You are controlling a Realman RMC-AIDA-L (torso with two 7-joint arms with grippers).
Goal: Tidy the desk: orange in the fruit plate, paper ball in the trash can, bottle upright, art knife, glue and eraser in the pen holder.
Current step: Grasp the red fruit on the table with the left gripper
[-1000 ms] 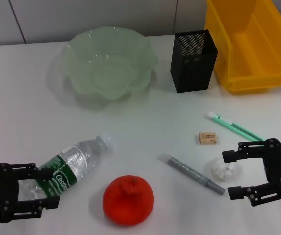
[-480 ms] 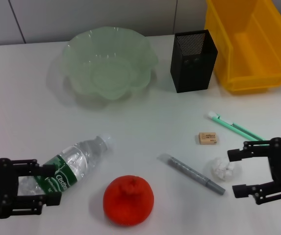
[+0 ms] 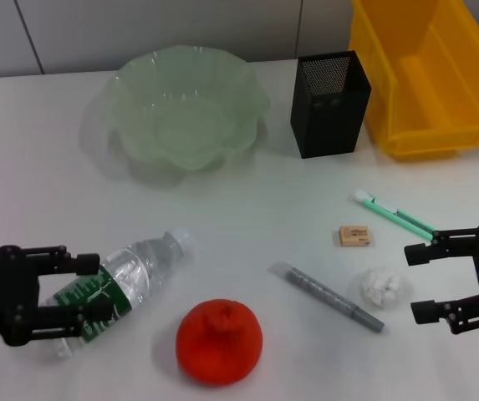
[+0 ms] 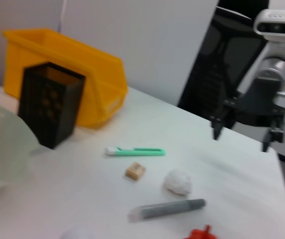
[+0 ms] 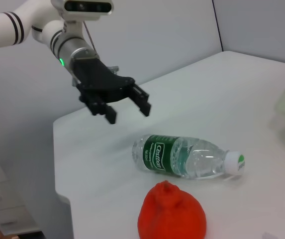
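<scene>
So far nothing is tidied: the open left claw (image 3: pixel 70 290) hovers above the lying bottle (image 3: pixel 122 284), the open right claw (image 3: pixel 423 282) waits by the paper ball (image 3: pixel 384 286), and orange (image 3: pixel 219 341), eraser (image 3: pixel 355 236), knife (image 3: pixel 398 216) and glue (image 3: pixel 327 296) lie on the worktop (image 3: pixel 38 175).

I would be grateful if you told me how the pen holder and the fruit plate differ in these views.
The pen holder is black, perforated mesh, tall and square with straight walls; the fruit plate is pale translucent green, wide and shallow with a scalloped, wavy rim. The pen holder stands next to the yellow bin, while the fruit plate sits farther to the robot's left. Both stand upright at the far side of the white table, and nothing shows inside either.
</scene>
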